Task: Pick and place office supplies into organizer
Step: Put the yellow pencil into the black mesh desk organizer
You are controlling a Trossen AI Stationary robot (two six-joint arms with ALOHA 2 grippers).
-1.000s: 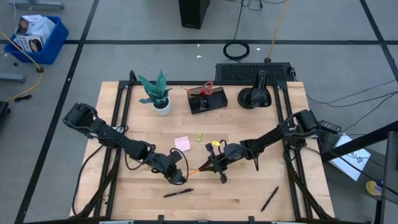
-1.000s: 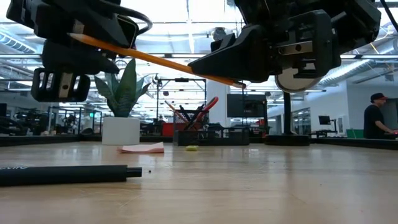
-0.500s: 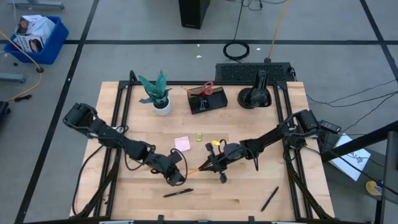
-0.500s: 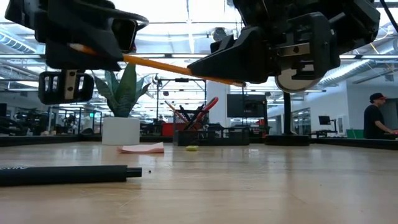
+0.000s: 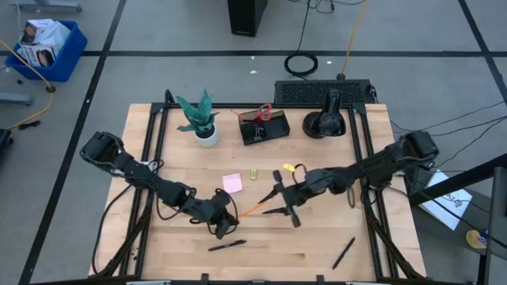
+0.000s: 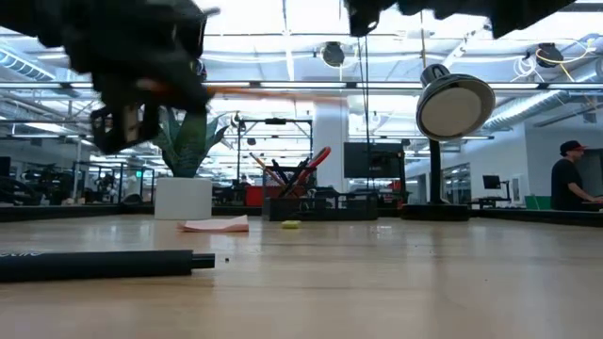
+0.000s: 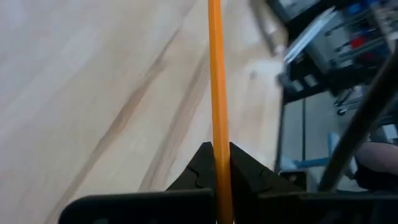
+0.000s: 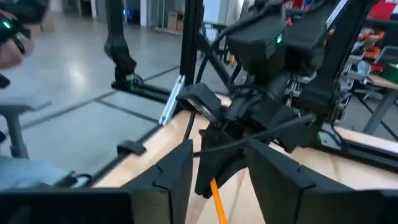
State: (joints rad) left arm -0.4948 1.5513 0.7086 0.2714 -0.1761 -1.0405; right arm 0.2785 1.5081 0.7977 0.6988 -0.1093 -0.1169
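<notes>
The orange pencil (image 5: 247, 211) is in the air over the table's near middle, roughly level in the low view (image 6: 259, 91). My left gripper (image 5: 224, 222) is shut on its near-left end. My right gripper (image 5: 269, 203) is open; its fingers are well above the pencil's free end (image 8: 217, 198) and do not touch it. The dark organizer (image 5: 264, 130) stands at the far edge with red-handled scissors (image 5: 265, 111) upright in it. The pink sticky pad (image 5: 232, 183), the yellow piece (image 5: 254, 173) and two black pens (image 5: 226, 246) (image 5: 343, 253) lie flat on the wood. My left gripper pinches the orange pencil between its two fingers (image 7: 200, 167) close to one end (image 7: 217, 155). The pencil runs straight on past the fingertips, along the fingers and not across them. It is lifted clear of the table and about level, pointing toward my right gripper.
A teal plant in a white pot (image 5: 203, 125) stands left of the organizer and a black domed lamp (image 5: 325, 123) right of it. One pen lies close to the low camera (image 6: 94, 265). A person (image 6: 571, 179) is far off in the room.
My right gripper has opened, let go of the pencil, and drawn back up and toward the table's right and far side, leaving the low view. The pencil stays in my left gripper; it has swung from slanting down toward the right gripper to about level.
</notes>
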